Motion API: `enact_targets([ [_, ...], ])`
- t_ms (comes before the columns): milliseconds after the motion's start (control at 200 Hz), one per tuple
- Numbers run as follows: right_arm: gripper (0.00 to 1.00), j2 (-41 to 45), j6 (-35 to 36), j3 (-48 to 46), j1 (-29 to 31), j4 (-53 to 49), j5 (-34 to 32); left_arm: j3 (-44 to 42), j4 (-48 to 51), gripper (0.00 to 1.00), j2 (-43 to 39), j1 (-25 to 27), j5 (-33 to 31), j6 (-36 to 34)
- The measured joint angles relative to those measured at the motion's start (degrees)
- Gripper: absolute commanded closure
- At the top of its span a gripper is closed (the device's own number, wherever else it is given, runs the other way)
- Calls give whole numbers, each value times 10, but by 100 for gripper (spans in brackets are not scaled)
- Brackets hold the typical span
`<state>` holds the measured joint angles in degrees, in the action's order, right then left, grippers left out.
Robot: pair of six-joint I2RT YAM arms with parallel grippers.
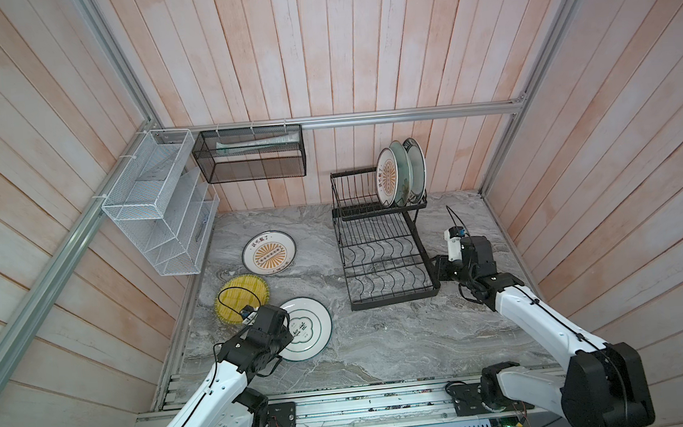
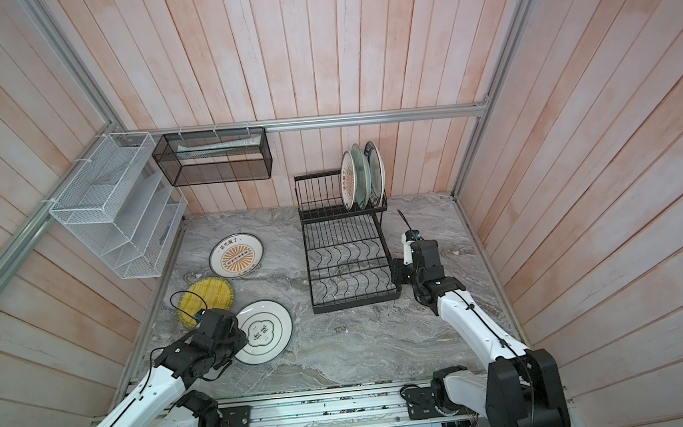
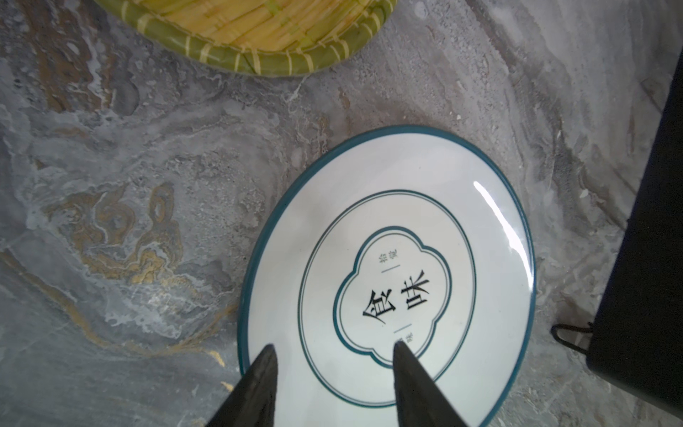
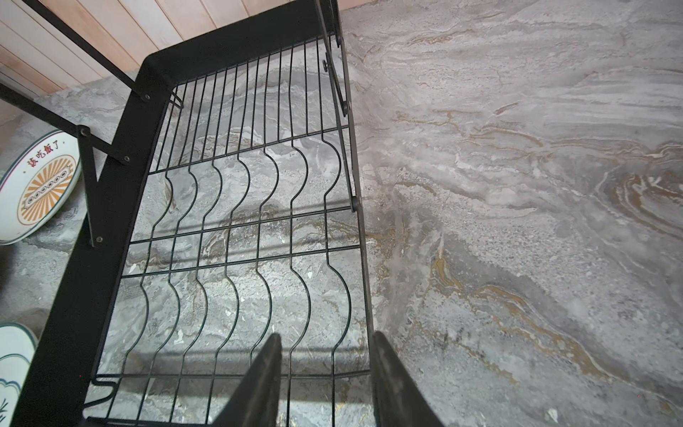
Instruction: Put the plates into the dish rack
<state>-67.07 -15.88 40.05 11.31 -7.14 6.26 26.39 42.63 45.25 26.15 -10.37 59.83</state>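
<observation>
Marble countertop [image 1: 384, 357] first: its near side is partly covered by the left arm [image 1: 204, 400] and the right arm [image 1: 548, 323] in both top views. Dish rack [image 1: 396, 300] sits back right. The right wrist cam only catches its lower tray [image 4: 85, 258], and the upper basket [image 1: 360, 213] is cut off there.

Three plates stand on edge in that basket, seen only from the top: a sunburst plate [image 1: 387, 177] in front, then a mint plate [image 1: 402, 172] and a dark-rimmed plate [image 1: 418, 166], both mostly hidden behind it.

Flat on the counter, left of the rack:
- second sunburst plate [image 1: 270, 252]
- yellow ribbed plate [image 1: 242, 299], crossed by a black cable [image 1: 235, 288]
- green-ringed plate [image 1: 309, 327], its left edge tucked under the left arm

Left gripper's fingertips are hidden from above. Its wrist cam shows the jaws apart over the green-ringed plate, holding nothing; can't tell if they touch it.

Right gripper [image 4: 328, 336] is spread too, by the rack's front right corner. The tray's side wire runs between the tips, unclamped.
</observation>
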Motion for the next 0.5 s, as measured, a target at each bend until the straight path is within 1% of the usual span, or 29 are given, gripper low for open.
enact_targets([
  [500, 56, 0, -3, 0, -2, 3, -8, -11, 22, 48, 6, 0, 18, 9],
])
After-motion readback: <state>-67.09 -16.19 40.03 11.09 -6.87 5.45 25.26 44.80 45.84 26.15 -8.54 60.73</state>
